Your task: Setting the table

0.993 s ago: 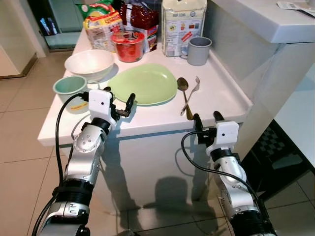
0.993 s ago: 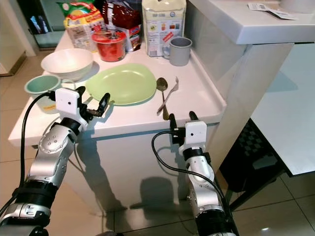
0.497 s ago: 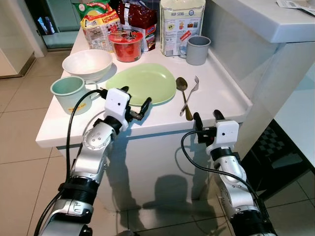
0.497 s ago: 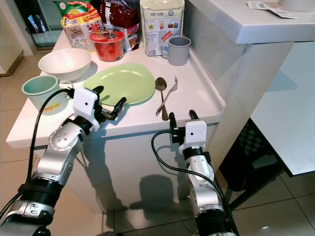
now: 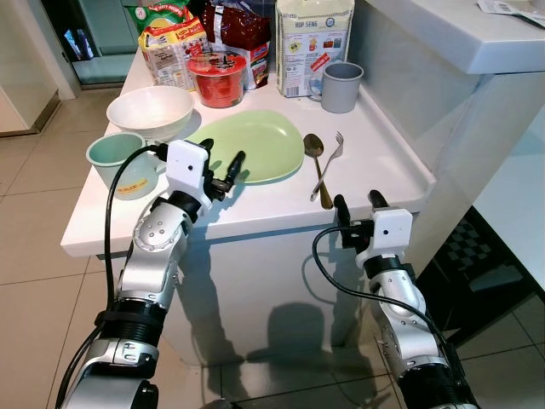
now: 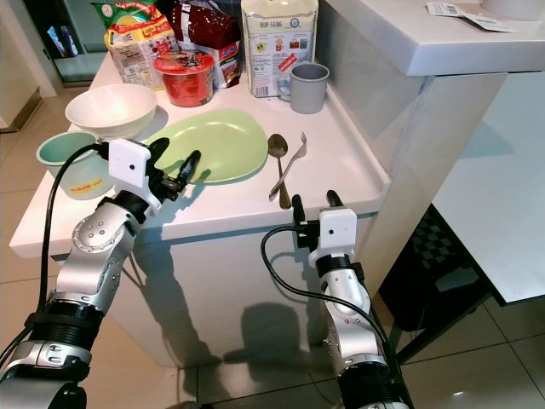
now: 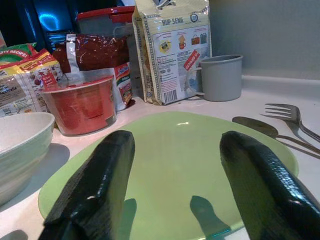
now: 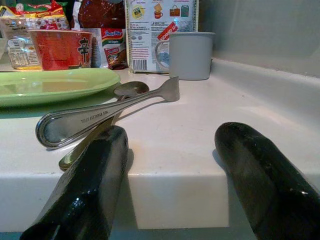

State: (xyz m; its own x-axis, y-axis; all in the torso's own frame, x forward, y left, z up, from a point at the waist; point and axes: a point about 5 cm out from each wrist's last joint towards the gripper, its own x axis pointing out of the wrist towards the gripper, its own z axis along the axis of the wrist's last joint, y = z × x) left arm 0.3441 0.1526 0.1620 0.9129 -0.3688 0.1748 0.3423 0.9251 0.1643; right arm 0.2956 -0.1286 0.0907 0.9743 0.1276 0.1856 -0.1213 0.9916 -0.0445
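Observation:
A pale green plate [image 5: 260, 141] lies in the middle of the white table [image 5: 281, 209]. Just right of it, a spoon [image 5: 315, 146] and a fork [image 5: 334, 155] lie crossed, handles toward the front edge. My left gripper [image 5: 223, 158] is open and empty, low over the plate's near left rim; in the left wrist view its fingers [image 7: 95, 195] straddle the plate [image 7: 170, 165]. My right gripper [image 5: 358, 203] is open at the front edge, just below table height. Its fingers [image 8: 95, 185] point at the bare table just right of the fork and spoon handles [image 8: 95, 120].
A white bowl [image 5: 151, 111] and a mint mug [image 5: 115, 158] stand left of the plate. At the back are a red noodle cup [image 5: 220, 81], snack packets [image 5: 174, 43], a tall bag [image 5: 313, 43] and a grey mug [image 5: 341, 85]. A raised white counter [image 5: 451, 51] walls the right side.
My left gripper, which had swung right along the table's front edge, has come back left and moved forward over the plate's near rim. The right gripper has stayed put.

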